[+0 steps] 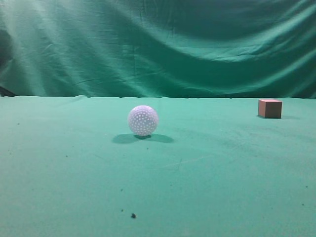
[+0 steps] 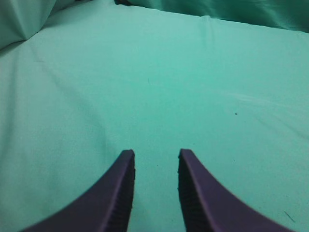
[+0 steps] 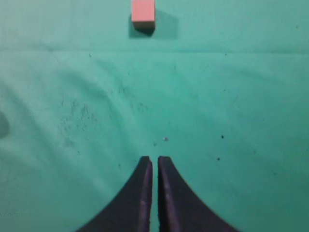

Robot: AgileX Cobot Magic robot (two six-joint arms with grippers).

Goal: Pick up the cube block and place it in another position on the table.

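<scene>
Cube block (image 3: 143,13) sat on table (image 3: 231,96), well ahead of right gripper (image 3: 155,166), fingers nearly together; left gripper (image 2: 155,162) parted, nothing between.

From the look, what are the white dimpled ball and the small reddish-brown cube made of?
The white dimpled ball looks like hard, slightly glossy plastic: even dimples, soft sheen. The small reddish-brown cube looks like matte wood or dense foam: flat dull faces, no shine. The pictures cannot settle which.

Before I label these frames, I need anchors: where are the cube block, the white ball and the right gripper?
cube block (image 1: 270,108): exterior view, centre of its front face.
white ball (image 1: 142,120): exterior view, middle of its dimpled surface.
right gripper (image 3: 155,163): right wrist view, between the tips of its nearly closed jaws.
</scene>
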